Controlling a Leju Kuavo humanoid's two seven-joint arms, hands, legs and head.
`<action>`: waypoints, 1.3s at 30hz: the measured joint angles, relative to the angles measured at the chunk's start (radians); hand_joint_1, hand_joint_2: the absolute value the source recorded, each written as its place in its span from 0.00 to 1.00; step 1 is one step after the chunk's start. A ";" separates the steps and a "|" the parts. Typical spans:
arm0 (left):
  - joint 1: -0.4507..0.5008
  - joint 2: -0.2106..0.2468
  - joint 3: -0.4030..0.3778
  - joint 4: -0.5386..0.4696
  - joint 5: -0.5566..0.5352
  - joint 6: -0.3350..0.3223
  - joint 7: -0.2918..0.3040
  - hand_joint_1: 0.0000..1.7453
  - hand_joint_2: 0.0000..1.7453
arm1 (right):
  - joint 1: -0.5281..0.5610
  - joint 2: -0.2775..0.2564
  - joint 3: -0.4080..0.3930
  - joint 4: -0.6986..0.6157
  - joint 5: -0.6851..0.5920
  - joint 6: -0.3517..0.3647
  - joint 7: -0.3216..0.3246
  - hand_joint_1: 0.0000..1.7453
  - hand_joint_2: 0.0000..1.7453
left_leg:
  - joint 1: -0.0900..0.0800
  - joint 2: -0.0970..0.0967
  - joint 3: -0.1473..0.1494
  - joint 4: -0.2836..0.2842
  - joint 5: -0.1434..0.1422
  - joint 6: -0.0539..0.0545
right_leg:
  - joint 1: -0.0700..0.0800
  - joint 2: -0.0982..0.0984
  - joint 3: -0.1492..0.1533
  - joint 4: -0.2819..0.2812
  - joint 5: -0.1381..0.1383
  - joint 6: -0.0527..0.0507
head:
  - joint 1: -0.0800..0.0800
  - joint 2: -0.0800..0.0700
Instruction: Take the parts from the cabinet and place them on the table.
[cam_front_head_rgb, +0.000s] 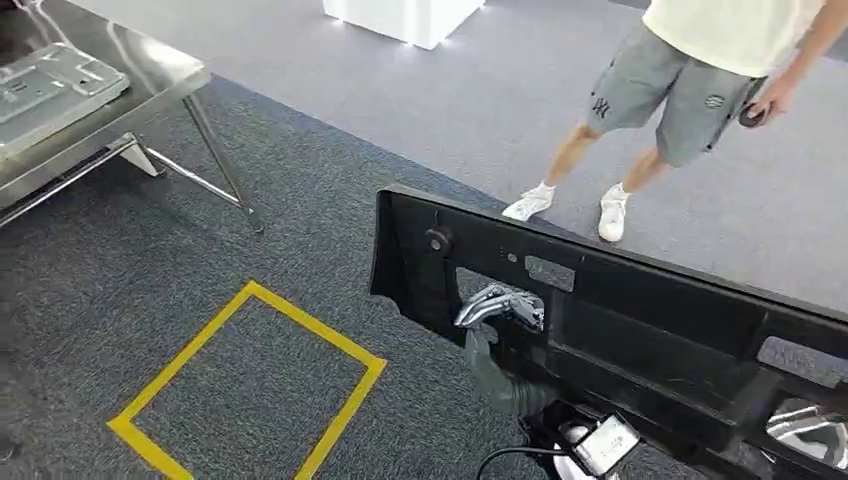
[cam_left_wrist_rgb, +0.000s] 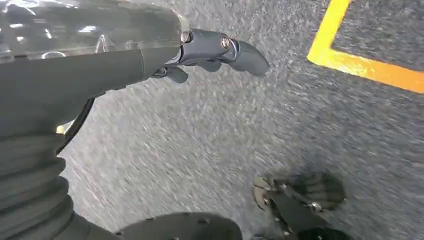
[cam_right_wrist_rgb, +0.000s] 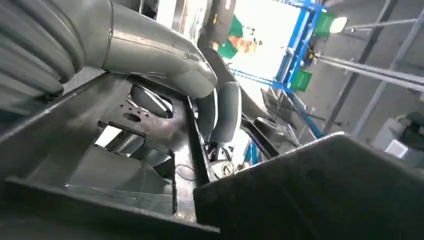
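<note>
Part: while the right arm reaches up from the bottom of the head view, a long black plastic panel (cam_front_head_rgb: 640, 320) stretches from the centre of the frame to the lower right edge, held off the floor and tilted, its ribbed inner side with openings facing the camera
Left hand: the left hand (cam_front_head_rgb: 500, 305) is open above the carpet, not holding the panel; in the left wrist view the thumb and dark fingers (cam_left_wrist_rgb: 240, 52) reach past a glossy dark surface above grey carpet
Right hand: the right hand (cam_front_head_rgb: 808, 428) sits at the centre of the head view, glinting through an opening in the panel; in the right wrist view its dark fingers (cam_right_wrist_rgb: 222, 112) curl around a black rib of the panel, clasping it
Surface: a shiny metal surface (cam_front_head_rgb: 150, 75) on thin legs stands in the upper left of the frame, well apart from the panel, and carries a flat grey metal part (cam_front_head_rgb: 50, 90)
Floor: dark grey carpet (cam_front_head_rgb: 150, 280) with a yellow tape rectangle (cam_front_head_rgb: 250, 385) in the lower left, just beside the panel's left end
Person: a person (cam_front_head_rgb: 700, 80) in grey shorts and white shoes stands in the upper right of the frame, beyond the panel, holding a small dark object
</note>
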 joint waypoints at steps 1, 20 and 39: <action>0.000 -0.001 0.000 0.000 -0.004 0.000 -0.006 0.00 1.00 | -0.001 0.000 -0.003 0.005 0.000 0.001 0.001 1.00 1.00 | 0.000 -0.016 0.000 0.001 0.000 0.000 | 0.000 0.002 -0.025 0.037 0.003 0.000 | 0.000 0.000; -0.006 -0.008 0.000 0.000 -0.036 -0.006 0.024 0.00 1.00 | 0.059 -0.011 -0.017 0.038 -0.007 -0.028 0.016 1.00 1.00 | 0.005 0.044 -0.040 0.092 -0.007 -0.049 | 0.001 -0.081 0.132 -0.284 0.143 -0.038 | 0.000 0.000; -0.008 -0.019 -0.011 0.000 -0.056 -0.008 0.016 0.00 1.00 | 0.091 -0.013 -0.024 -0.019 0.021 -0.054 0.034 1.00 1.00 | 0.002 -0.111 -0.001 0.014 -0.015 -0.023 | 0.000 0.076 0.093 -0.269 0.162 -0.016 | 0.000 0.000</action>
